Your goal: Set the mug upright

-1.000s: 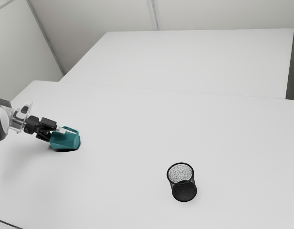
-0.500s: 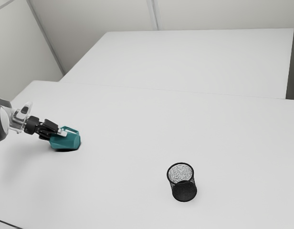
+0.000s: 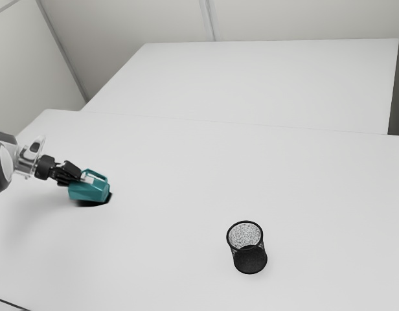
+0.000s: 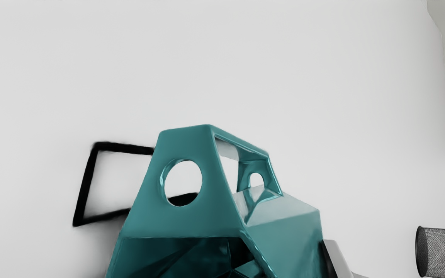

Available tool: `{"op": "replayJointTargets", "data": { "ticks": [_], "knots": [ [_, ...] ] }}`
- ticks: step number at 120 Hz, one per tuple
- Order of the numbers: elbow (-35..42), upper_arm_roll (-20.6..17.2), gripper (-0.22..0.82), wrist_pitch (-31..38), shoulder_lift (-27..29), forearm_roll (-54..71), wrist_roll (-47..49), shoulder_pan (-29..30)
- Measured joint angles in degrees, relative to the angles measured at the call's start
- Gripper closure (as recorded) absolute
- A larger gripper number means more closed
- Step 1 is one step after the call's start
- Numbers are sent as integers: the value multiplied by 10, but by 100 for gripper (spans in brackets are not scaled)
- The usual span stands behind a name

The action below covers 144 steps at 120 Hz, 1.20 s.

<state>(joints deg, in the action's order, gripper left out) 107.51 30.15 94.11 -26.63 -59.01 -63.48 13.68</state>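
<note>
While the tool (image 3: 87, 178) grips, the mug (image 3: 91, 191) is sideways.

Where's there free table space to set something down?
Bare: the table between the mug and the mesh cup, and from both back to its far edge. Crowded: the exterior view's left, where the gripper meets the mug.

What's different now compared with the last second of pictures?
The black two-finger gripper has closed on the faceted teal mug and appears to have raised it slightly: more of the dark shadow now shows below it in the exterior view, and the mug looks a little more tilted. The mug is still on its side, not upright. The black mesh cup hasn't moved.
</note>
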Motion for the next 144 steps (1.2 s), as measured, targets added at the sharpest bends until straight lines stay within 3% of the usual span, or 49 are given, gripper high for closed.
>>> {"op": "replayJointTargets", "data": {
  "ticks": [80,102,120,144],
  "knots": [
    [0,-21,78,15,58,-10,11,-62],
    [3,-85,78,74,113,92,31,-94],
    [11,-93,78,140,144,220,52,-163],
    [86,-103,78,245,201,373,77,-250]
  ]
}}
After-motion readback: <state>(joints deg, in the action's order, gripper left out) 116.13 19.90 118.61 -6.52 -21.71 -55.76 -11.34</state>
